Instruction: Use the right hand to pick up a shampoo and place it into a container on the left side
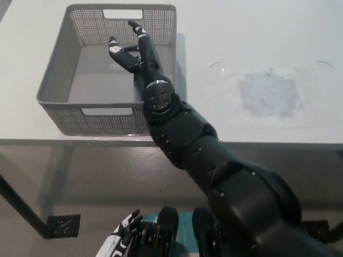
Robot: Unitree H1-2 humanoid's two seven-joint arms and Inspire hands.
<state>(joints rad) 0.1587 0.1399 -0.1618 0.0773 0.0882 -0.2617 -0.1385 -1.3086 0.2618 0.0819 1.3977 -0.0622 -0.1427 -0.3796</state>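
Black right hand [130, 52] reaches over the grey mesh basket [56, 75], fingers [114, 48] spread apart, grasping nothing. The arm crosses the basket's right wall and front right corner. The shampoo is not visible anywhere; the basket floor left of the hand looks bare, and the part under the hand is hidden, so cannot tell if it lies there. Basket sits on the white table [257, 43], near its front edge. White left hand [120, 238] rests low, far below the right hand, fingers apart, holding nothing.
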